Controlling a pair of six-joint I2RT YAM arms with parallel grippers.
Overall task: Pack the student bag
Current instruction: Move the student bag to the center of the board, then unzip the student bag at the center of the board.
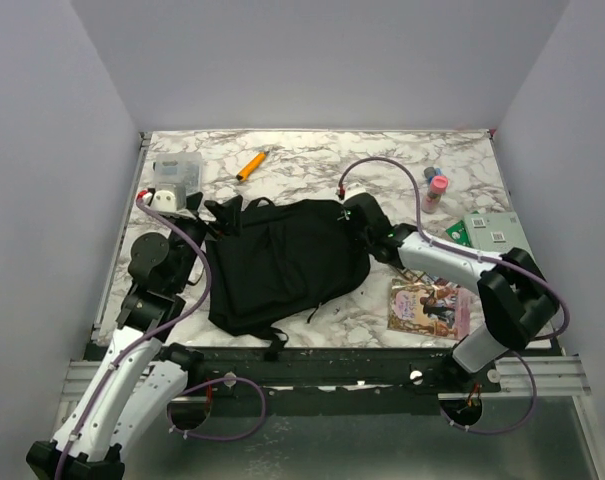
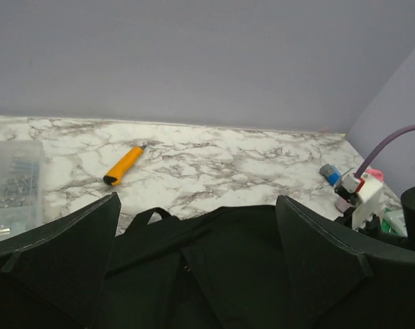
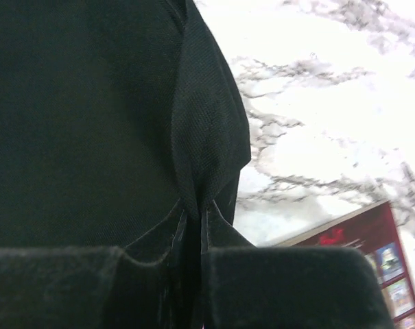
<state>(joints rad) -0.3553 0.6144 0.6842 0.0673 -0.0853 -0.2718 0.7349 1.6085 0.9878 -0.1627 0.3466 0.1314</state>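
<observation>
Right gripper (image 3: pixel 191 229) pinching student bag (image 1: pixel 282 262) fabric, left gripper (image 1: pixel 210 216) spread

student bag (image 1: pixel 282 262): middle of the tabletop (image 1: pixel 382 150)
pen (image 1: pixel 250 165): far side, behind the bag
parts box (image 1: pixel 177 172): far-left corner
bottle (image 1: pixel 436 190): far right
book (image 1: pixel 429 307): near right, right of the bag

No lettering, number or sign can be read in any view. Print shows on three things only. The book (image 1: pixel 429 305) has an illustrated cover whose wording is too small to make out, and a separate red object in the right wrist view carries small blurred picture panels. The green box (image 1: pixel 490 230) bears white labels with dark marks, likewise illegible.
</observation>
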